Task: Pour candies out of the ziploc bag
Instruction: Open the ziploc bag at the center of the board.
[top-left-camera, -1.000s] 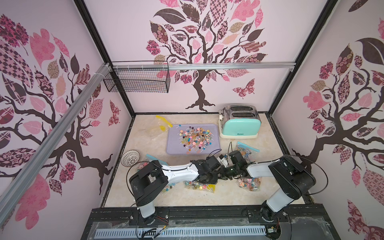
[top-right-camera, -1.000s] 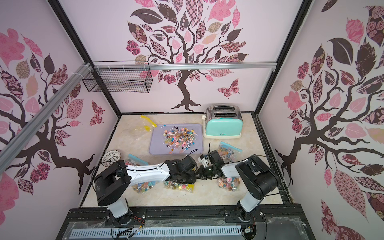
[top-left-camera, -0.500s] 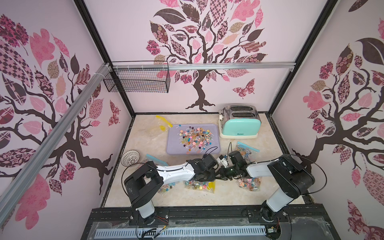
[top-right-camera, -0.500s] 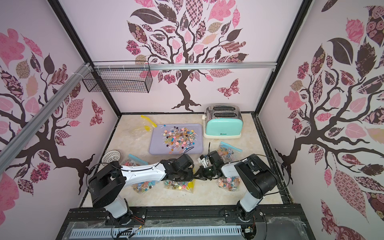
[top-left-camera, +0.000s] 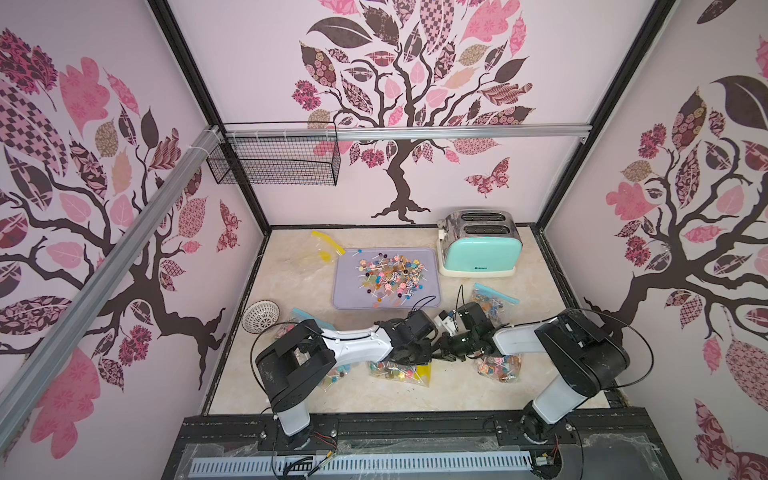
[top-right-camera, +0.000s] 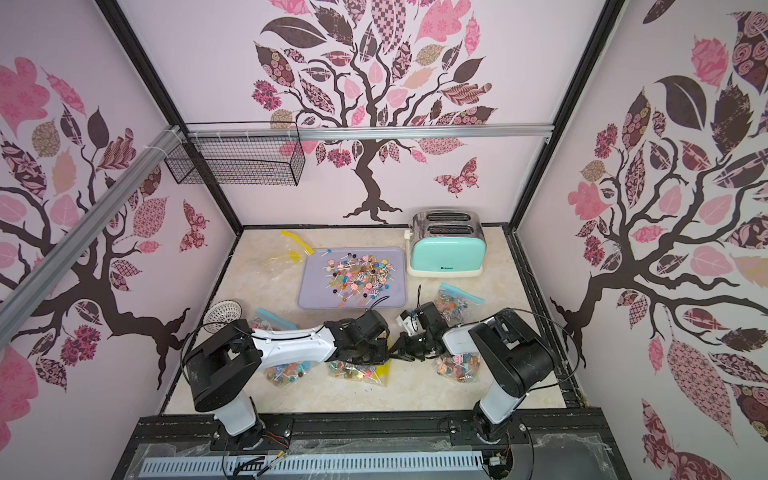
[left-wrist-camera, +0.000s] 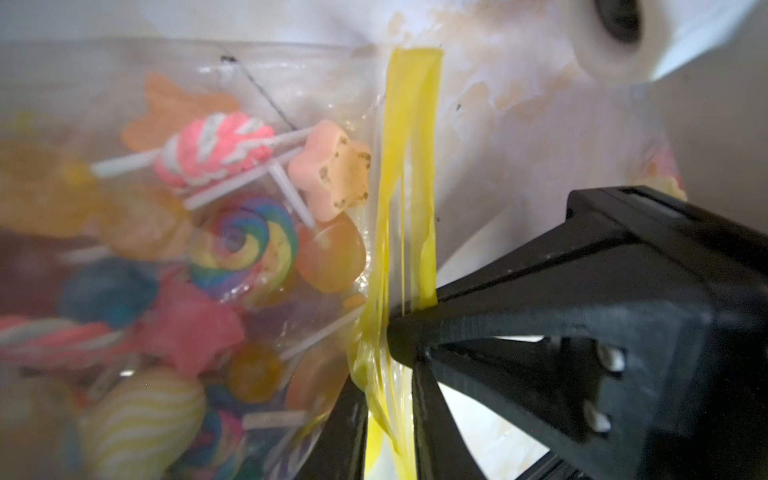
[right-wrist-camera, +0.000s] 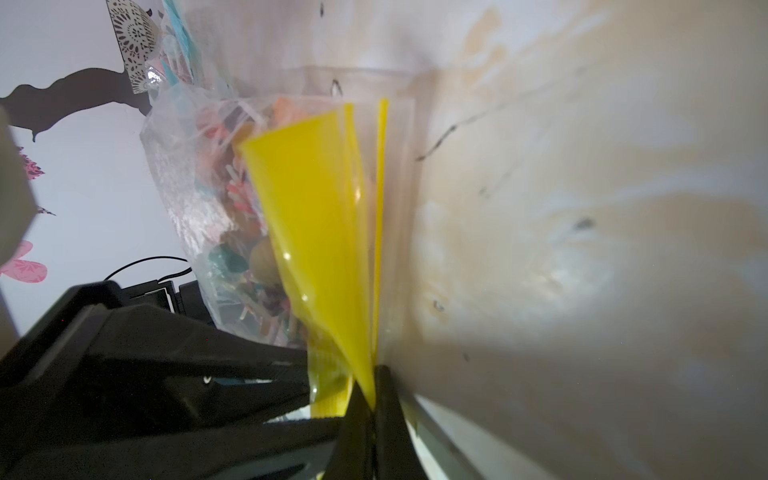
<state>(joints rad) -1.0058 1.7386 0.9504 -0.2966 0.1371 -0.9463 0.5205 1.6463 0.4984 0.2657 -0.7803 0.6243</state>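
While the zip strip (left-wrist-camera: 409, 166) is pinched by the right gripper (right-wrist-camera: 374, 370) and narrowly straddled by the left gripper (left-wrist-camera: 386, 386) (hold unconfirmed), bag (top-left-camera: 397, 370) opening is judged underway; parting is required next.

Movement on the left: our left gripper (top-left-camera: 424, 356) has barely shifted, and is still in front of the tray (top-left-camera: 344, 293), near the tray's right corner. Its fingers (left-wrist-camera: 442, 419) have drawn in too, much narrower than a second ago. They now sit close on either side of the yellow zip strip (left-wrist-camera: 409, 166) of the ziploc bag (top-left-camera: 392, 371), just in front of the tray.
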